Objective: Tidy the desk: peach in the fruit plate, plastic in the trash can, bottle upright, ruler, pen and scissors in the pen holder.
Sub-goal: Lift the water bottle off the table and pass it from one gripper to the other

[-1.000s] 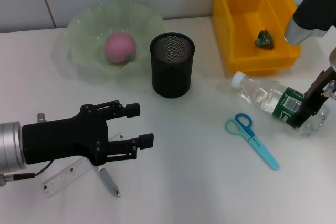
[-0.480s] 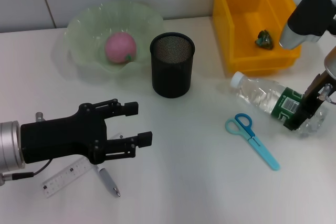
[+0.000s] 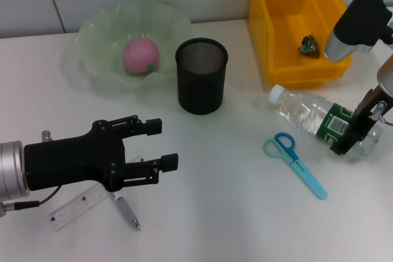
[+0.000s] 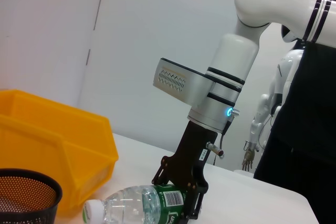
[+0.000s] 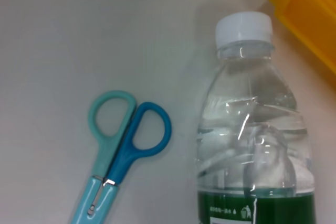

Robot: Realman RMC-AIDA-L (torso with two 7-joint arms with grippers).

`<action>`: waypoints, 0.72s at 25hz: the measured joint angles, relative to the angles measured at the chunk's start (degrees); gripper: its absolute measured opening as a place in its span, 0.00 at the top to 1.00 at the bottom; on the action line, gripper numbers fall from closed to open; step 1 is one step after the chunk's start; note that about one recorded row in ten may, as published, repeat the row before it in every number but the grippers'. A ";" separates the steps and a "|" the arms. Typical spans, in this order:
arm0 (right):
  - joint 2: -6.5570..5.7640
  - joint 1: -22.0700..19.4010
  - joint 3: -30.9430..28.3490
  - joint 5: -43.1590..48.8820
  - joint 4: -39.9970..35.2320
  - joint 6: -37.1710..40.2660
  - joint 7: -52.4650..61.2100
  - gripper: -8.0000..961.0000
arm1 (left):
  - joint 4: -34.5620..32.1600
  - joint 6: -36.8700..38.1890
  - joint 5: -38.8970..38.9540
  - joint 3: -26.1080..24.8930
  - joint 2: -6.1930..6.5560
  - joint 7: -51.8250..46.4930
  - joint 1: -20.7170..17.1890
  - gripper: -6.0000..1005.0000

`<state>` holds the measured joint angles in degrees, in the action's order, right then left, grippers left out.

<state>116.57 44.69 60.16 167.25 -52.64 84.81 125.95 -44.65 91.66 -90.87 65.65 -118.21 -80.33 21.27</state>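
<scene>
Head view: right gripper [image 3: 351, 139] clamped around lying bottle [image 3: 310, 116].

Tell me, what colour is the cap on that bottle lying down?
White. The bottle cap shows best in the right wrist view.

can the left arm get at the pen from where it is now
Probably yes. The pen lies on the table just below the left gripper, beside the ruler, and its lower half shows clear. The gripper's fingers are open. Its own body hides the pen's upper end, so it would have to reposition first.
</scene>
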 joint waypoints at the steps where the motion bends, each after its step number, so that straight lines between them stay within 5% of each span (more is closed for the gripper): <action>1: 0.08 -0.05 0.02 0.00 0.00 -0.09 0.00 0.16 | 0.00 0.00 0.00 0.00 0.00 0.00 0.00 0.22; 18: 1.07 -1.40 2.73 0.02 -0.99 -0.78 0.79 0.17 | 0.00 0.00 -0.01 0.00 0.00 0.00 -0.09 0.22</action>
<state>117.64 43.29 62.89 167.27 -53.63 84.04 126.74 -44.65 91.66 -90.88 65.65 -118.21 -80.33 21.18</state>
